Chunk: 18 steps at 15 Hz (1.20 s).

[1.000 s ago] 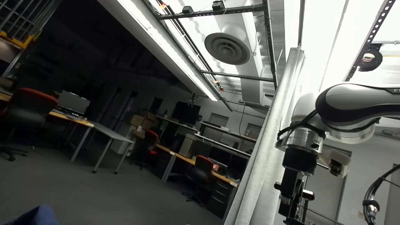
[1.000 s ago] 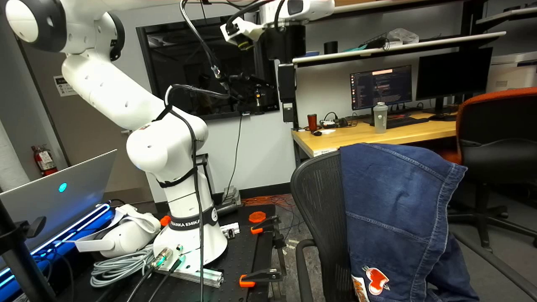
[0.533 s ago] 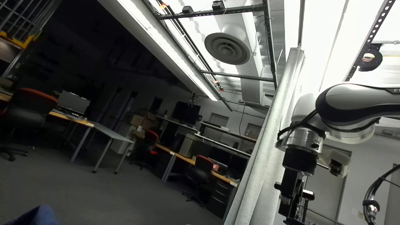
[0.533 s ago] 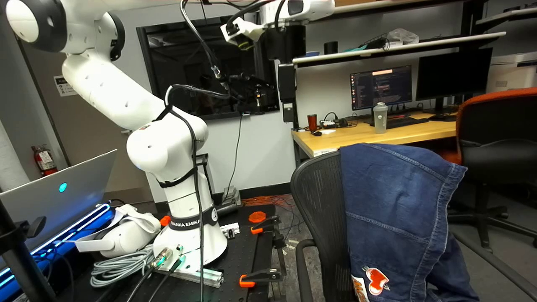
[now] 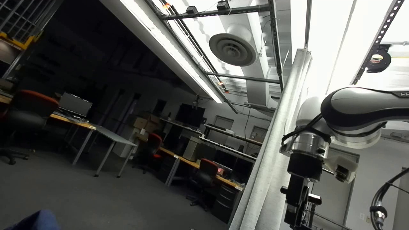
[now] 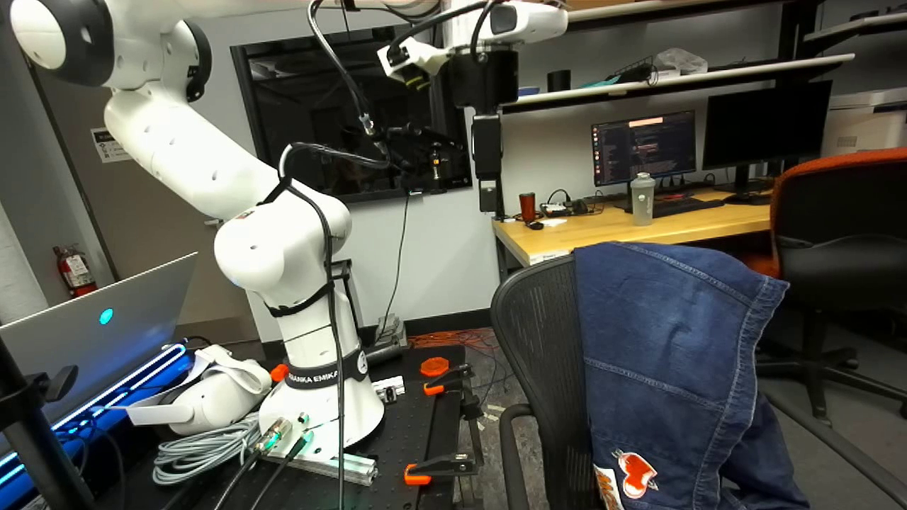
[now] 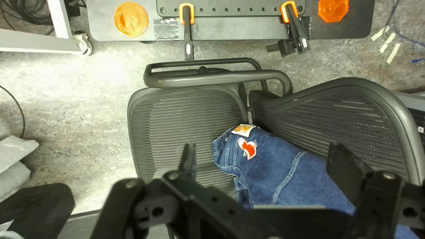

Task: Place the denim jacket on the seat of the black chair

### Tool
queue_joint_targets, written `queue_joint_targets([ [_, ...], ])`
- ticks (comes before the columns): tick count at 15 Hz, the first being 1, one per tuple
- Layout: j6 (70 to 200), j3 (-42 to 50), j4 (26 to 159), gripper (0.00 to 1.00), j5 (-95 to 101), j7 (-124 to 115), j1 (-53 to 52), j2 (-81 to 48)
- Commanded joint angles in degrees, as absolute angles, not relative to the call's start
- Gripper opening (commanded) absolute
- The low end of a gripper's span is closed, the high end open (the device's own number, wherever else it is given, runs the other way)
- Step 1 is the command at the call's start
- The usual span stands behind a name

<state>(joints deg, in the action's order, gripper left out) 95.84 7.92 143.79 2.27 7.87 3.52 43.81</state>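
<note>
- Dark blue denim jacket (image 6: pixel 666 354): draped over the backrest of the black mesh chair (image 6: pixel 535 333).
- Chair: near the clamped edge of the black perforated table (image 6: pixel 414 425).
- Black two-fingered gripper (image 7: pixel 262 156): spread wide above both.

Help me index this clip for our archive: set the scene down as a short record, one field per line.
Gripper: open, above the chair, holding nothing
Jacket: blue denim, draped over the backrest
Jacket's lower end: reaches over the seat; contact unclear
Patch: red heart, near that end
Chair: black, with mesh backrest and seat
Desk: wooden top; upright bottle and red cup on it
Task status: jacket not yet gripped, nor fully on the seat
</note>
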Motion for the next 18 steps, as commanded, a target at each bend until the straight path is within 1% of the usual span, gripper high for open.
queue_joint_targets([
  [1,97.9,7.3,145.1,1.00,1.5,11.3,1.2,43.6],
  [4,98.7,5.8,145.2,1.00,-0.2,12.8,-1.6,43.5],
  [10,104.4,2.7,144.7,1.00,-7.2,12.7,-7.0,44.0],
  [11,102.9,2.4,144.7,1.00,-5.2,11.5,-5.4,43.3],
  [18,103.1,2.2,144.7,1.00,-5.4,11.3,-5.5,43.3],
])
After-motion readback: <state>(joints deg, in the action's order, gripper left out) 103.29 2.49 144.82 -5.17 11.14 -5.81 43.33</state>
